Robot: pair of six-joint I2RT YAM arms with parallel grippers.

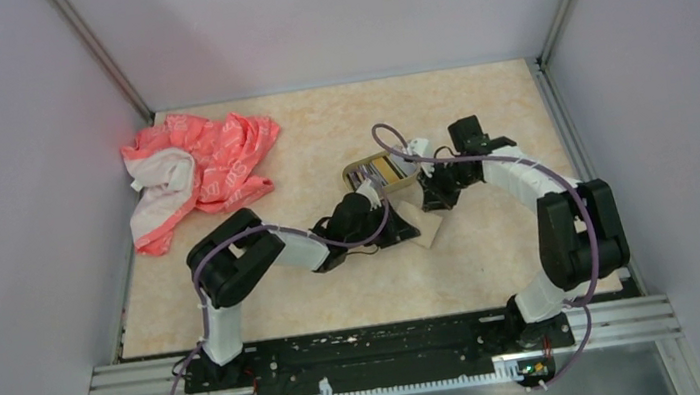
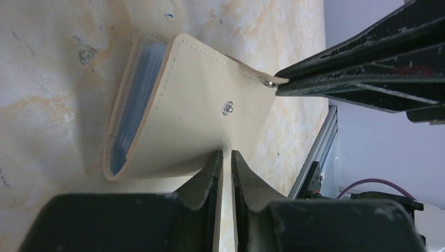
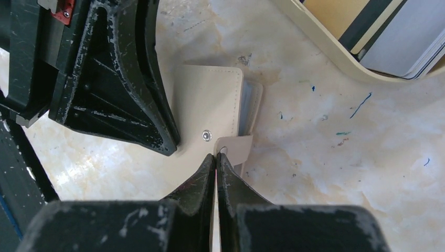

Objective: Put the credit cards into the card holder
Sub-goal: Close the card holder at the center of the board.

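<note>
A tan stitched leather card holder (image 2: 199,115) with a metal snap lies on the table, its clear blue-tinted sleeves (image 2: 134,100) showing at the fold. My left gripper (image 2: 226,153) is shut on the near edge of its cover. My right gripper (image 3: 216,156) is shut on the snap tab (image 3: 233,147) of the same card holder (image 3: 210,100). In the top view both grippers meet at the holder (image 1: 427,226). The credit cards (image 3: 399,47), grey and dark-striped, lie stacked in a gold-rimmed tin (image 3: 325,58) just beyond.
A crumpled pink and white cloth (image 1: 197,171) lies at the back left of the table. The tin (image 1: 381,171) stands near the middle, right behind the two grippers. Aluminium rails edge the table on both sides.
</note>
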